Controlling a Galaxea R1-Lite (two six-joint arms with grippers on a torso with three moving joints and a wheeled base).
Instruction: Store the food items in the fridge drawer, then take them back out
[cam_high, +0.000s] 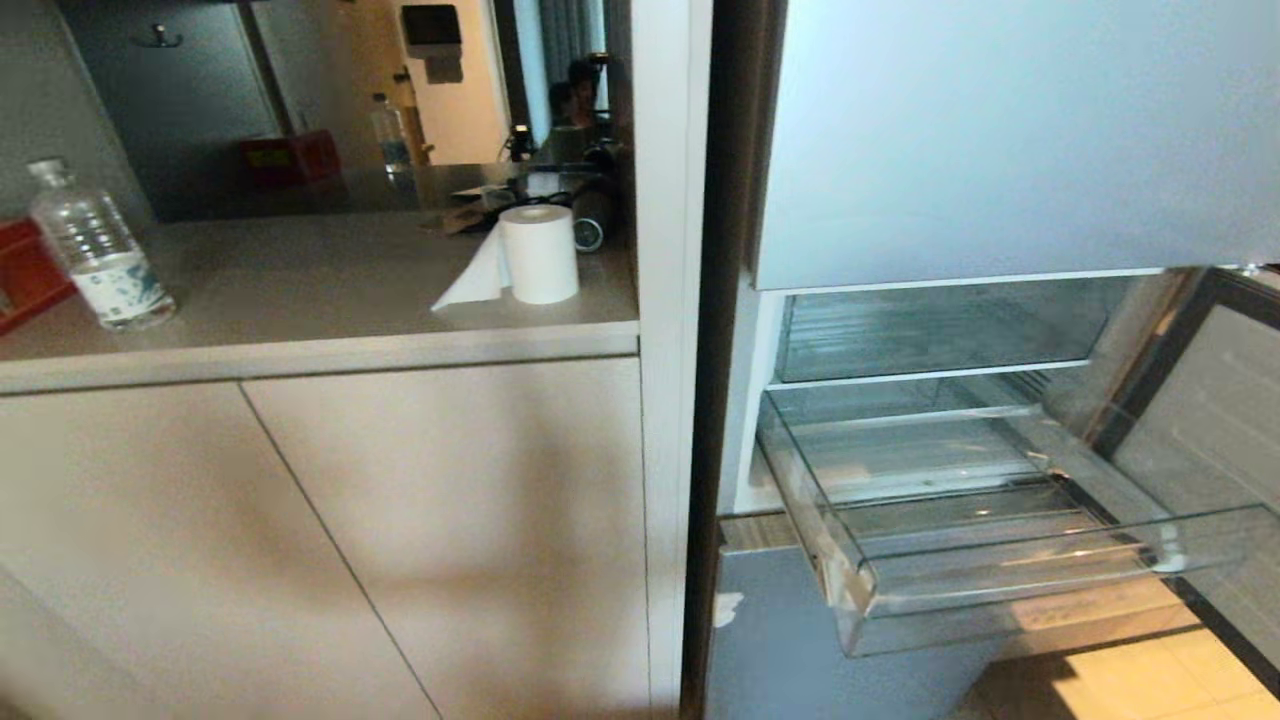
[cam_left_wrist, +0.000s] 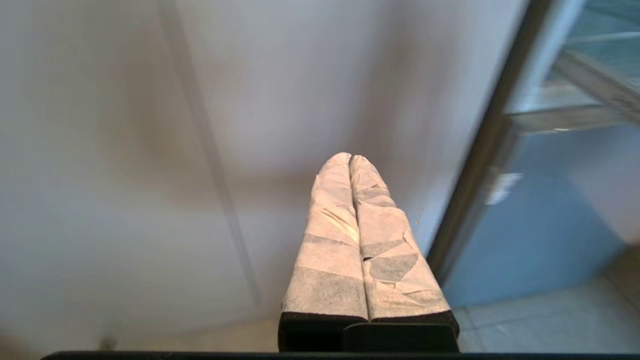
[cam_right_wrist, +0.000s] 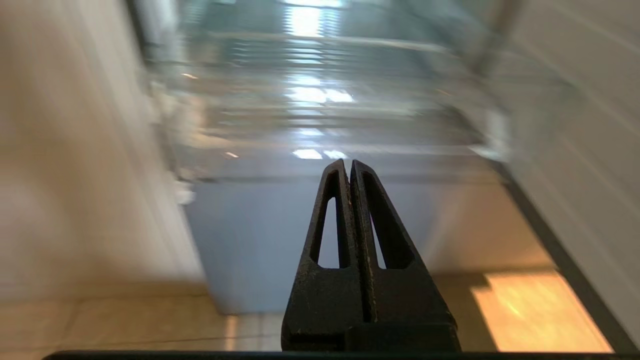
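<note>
My left hand (cam_left_wrist: 350, 159) has its taped fingers pressed together, holding nothing, before a pale cabinet door (cam_left_wrist: 150, 150). My right hand (cam_right_wrist: 349, 165) is pinched together too, empty, pointing toward the fridge drawer (cam_high: 1000, 560), which stands pulled out from the open fridge and holds no fruit that I can see. On the bench (cam_high: 330, 300) stand a paper roll (cam_high: 538, 253) and a water bottle (cam_high: 97, 250).

clear glossy plastic fridge drawer (cam_high: 1000, 560); matt beige counter (cam_high: 330, 290); paper roll (cam_high: 538, 253)
</note>
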